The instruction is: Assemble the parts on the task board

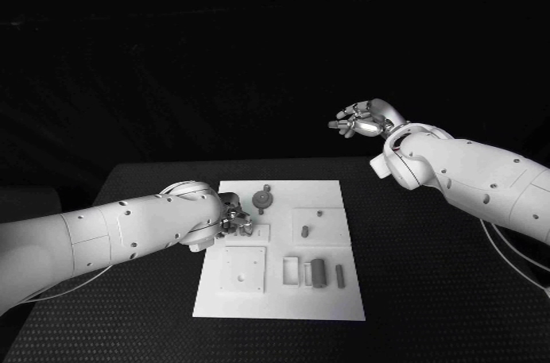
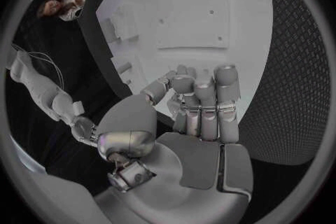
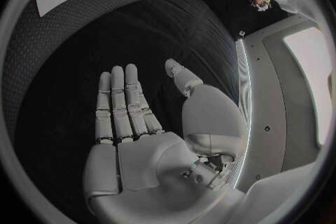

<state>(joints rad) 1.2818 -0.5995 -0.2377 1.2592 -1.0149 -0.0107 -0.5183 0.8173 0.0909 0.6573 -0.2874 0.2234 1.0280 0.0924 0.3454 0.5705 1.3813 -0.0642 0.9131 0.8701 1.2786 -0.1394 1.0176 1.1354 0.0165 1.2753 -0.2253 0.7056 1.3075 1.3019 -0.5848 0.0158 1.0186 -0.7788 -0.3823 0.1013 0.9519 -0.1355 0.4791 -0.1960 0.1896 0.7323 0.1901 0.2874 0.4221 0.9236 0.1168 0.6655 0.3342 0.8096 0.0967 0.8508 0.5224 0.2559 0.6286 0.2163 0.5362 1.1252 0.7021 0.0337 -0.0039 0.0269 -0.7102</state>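
The left robot hand (image 1: 234, 219) hovers over the left edge of the white board (image 1: 327, 299), fingers curled in; whether they pinch a part is hidden. Loose parts (image 1: 318, 272) lie toward the board's near edge, long axes near-to-far. The right robot hand (image 1: 365, 119) hangs released, well apart.

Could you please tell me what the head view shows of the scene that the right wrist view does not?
Head view alone: the left hand over the task board's left side, and the grey parts lying in its lower right, with the right hand raised beyond the table's far edge. Right wrist view alone: the right hand's palm, flat, fingers straight and holding nothing. Both share the white board and the black table.
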